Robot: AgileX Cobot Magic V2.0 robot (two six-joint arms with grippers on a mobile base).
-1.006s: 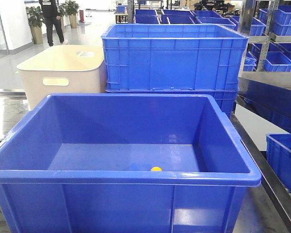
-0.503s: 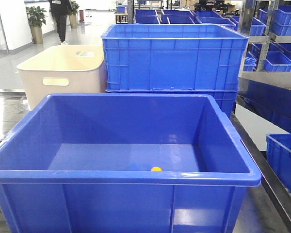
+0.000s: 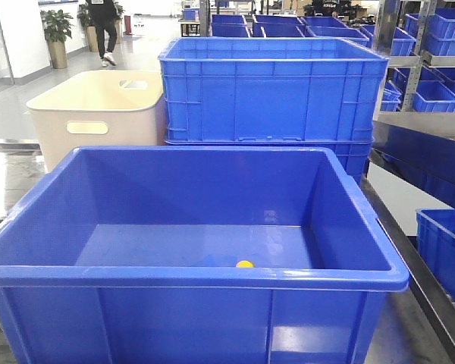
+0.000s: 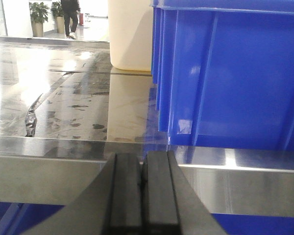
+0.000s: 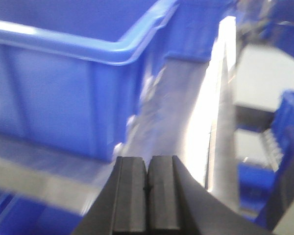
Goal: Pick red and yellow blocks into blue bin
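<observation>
Meanwhile, both the left gripper (image 4: 143, 196) and right gripper (image 5: 147, 196) sit pressed together, holding nothing; a yellow block (image 3: 244, 264) lies inside the blue bin (image 3: 212, 277), near its front wall

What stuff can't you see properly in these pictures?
- Yellow block: front view shows only its top; the blue bin's near rim hides the rest.
- Red block: in no view; possibly behind that rim.
- Right wrist view: blurred, details past the right hand unclear.
- Left wrist view: bin top cut off above the left hand.
</observation>
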